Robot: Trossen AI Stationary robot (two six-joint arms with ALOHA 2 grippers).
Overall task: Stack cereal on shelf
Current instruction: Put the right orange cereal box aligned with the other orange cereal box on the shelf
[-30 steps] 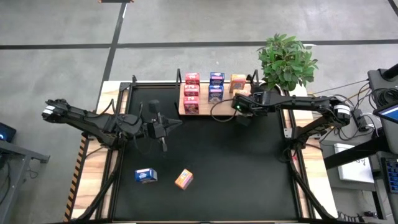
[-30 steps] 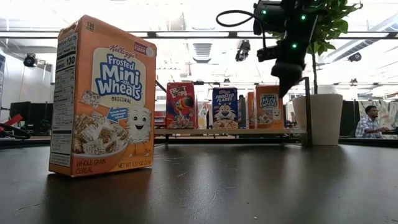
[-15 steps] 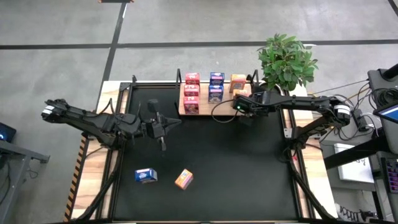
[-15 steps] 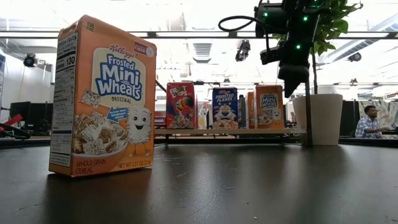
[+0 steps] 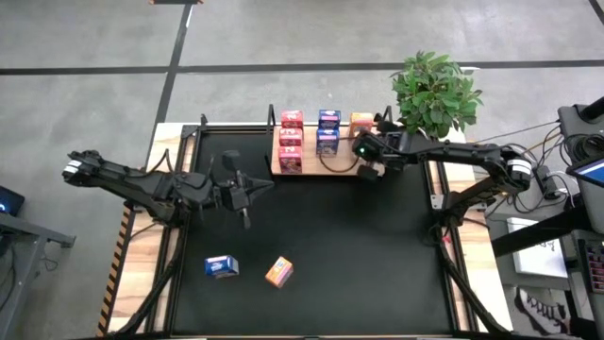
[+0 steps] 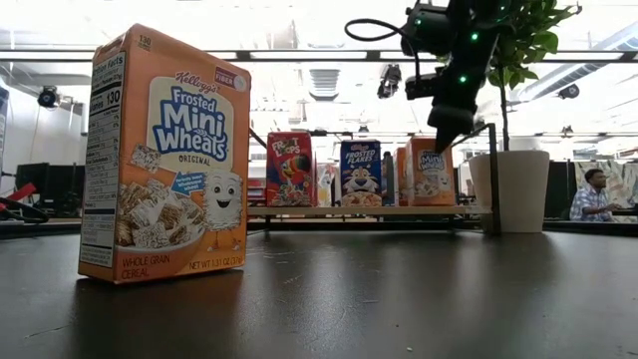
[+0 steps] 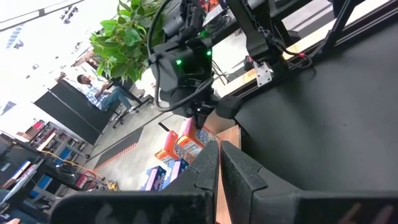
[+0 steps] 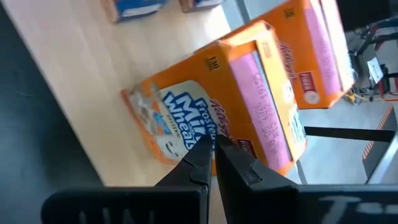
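The shelf (image 5: 310, 142), a light-wood board, lies at the table's far middle. Red, blue and orange cereal boxes stand on it in columns (image 6: 344, 172). My right gripper (image 8: 214, 144) is shut. It hangs over the shelf's right end (image 5: 366, 162), against the nearer orange box (image 8: 186, 106). A second orange box (image 8: 317, 56) stands behind that one. A blue box (image 5: 221, 266) and an orange box (image 5: 278, 272) stand loose on the near left of the table. My left gripper (image 5: 255, 189) is shut, holds nothing and hovers left of centre. My right gripper meets the nearer orange box with its shut fingertips, on the printed front by the logo, below the edge with the pink-marked face. The fingers slant down from the table's right. The box rests on the shelf by its bottom and leans a little (image 6: 427, 172).
A potted plant (image 5: 434, 90) stands just right of the shelf, its white pot (image 6: 508, 189) close to my right arm. A black post (image 6: 491, 179) rises at the shelf's right end. A person (image 6: 593, 194) sits far behind the table.
My right gripper, shut throughout, has swung toward the far edge and leftward over the shelf's right end, tipping as it went. The nearer orange box now leans slightly where it stood upright before. My left arm has kept still.
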